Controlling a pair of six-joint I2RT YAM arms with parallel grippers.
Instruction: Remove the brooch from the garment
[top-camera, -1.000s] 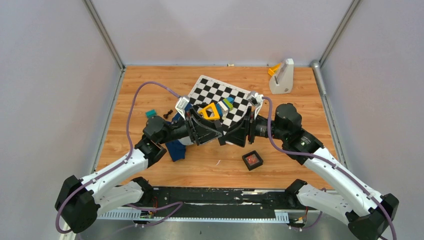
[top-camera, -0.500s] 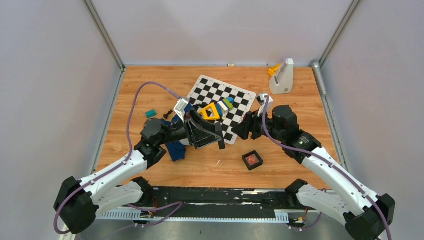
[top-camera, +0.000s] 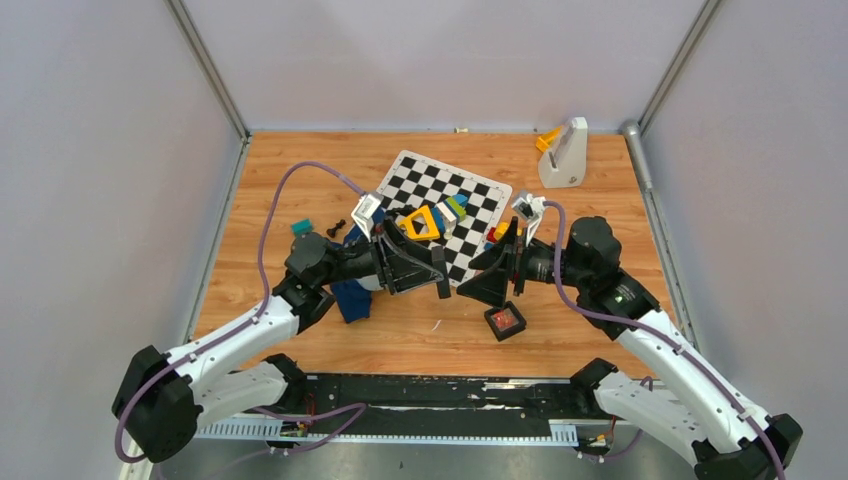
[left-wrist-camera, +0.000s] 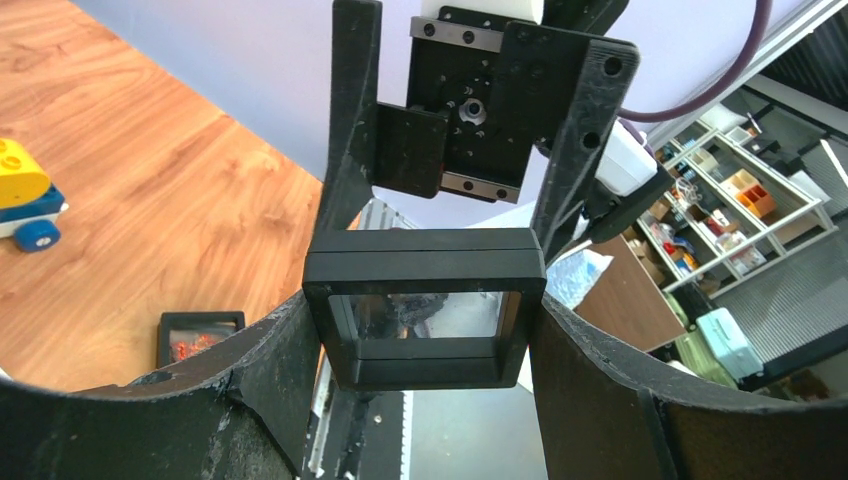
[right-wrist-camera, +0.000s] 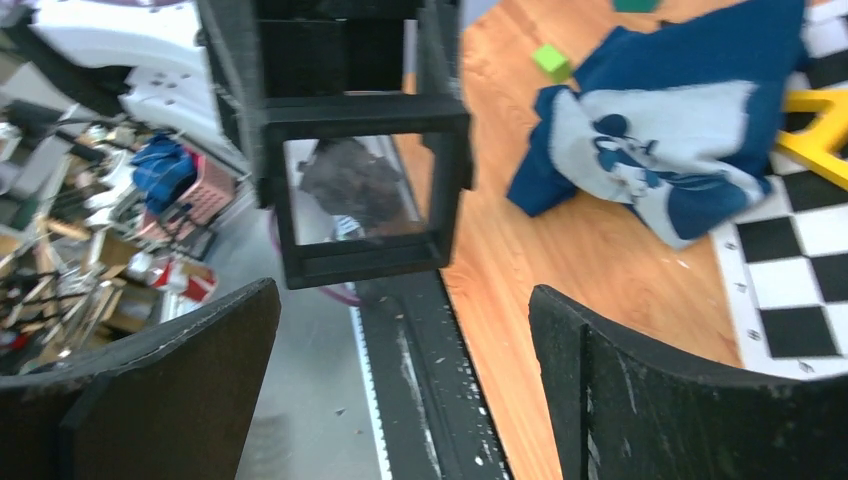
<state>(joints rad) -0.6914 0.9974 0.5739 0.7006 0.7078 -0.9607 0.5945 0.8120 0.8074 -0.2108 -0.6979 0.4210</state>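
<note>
Spanning the gap between the fingers, a black-framed clear case (left-wrist-camera: 425, 305) is held pinched at both sides by the left gripper (left-wrist-camera: 425, 335), raised off the wooden table (top-camera: 600, 180). A dark item is seen inside it, too blurred to be identified. The right gripper (right-wrist-camera: 405, 300) is found spread wide, facing the case from just beside it and not touching it. The garment (right-wrist-camera: 670, 150) is located crumpled on the table at the left corner of the checkered mat (top-camera: 440, 190), largely hidden under the left arm (top-camera: 250, 325) in the overhead view, with its grey-white printed patch turned up. The brooch cannot be made out on it. A second small black case (top-camera: 505, 320) with orange-red contents is noted lying flat on the table near the right gripper, on the side toward the arm bases.
</note>
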